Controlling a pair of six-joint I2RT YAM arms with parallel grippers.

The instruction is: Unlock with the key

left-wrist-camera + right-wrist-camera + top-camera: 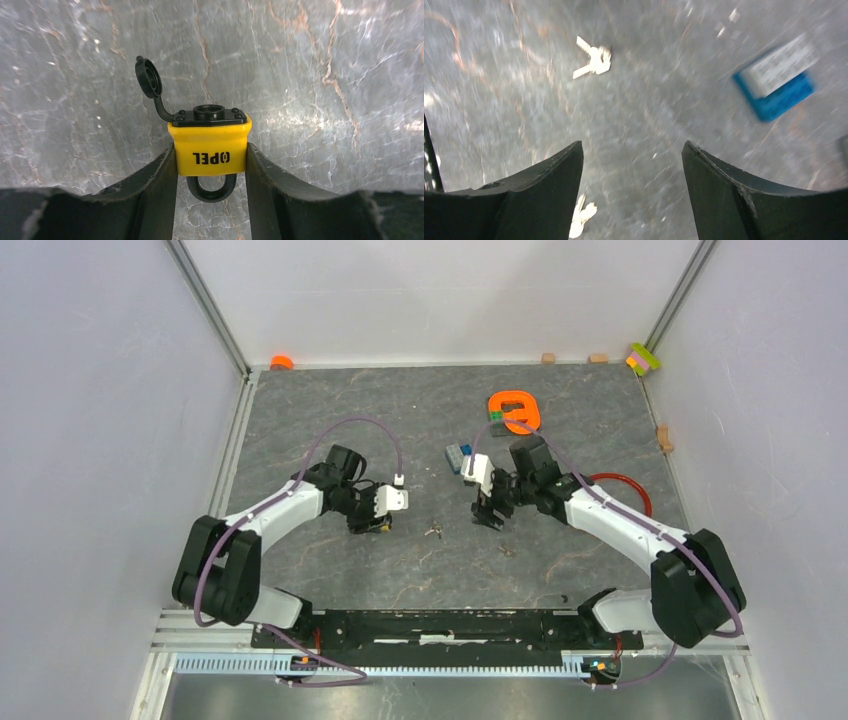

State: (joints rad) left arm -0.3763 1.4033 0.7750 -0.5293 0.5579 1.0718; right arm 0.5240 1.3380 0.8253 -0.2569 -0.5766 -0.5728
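Tiny silver metal key bunch (594,61) lies loose on the grey marbled table (400,420), upper left of the right wrist view, not picked up. Right gripper (631,157) has jaws spread, empty. Left gripper (210,167) pinches the yellow padlock (210,142), its black keyhole cap (148,77) flipped open. Grasping, inserting and turning are all left to do.

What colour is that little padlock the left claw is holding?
The padlock is bright yellow with black fittings, clearest in the left wrist view.

the key (594,61) is a small pale metal bunch lying flat on the grey table (400,420), blades splayed (blurred here). the padlock (210,147) is yellow, its black keyhole cap flipped open, clamped between the left gripper (211,162) fingers.
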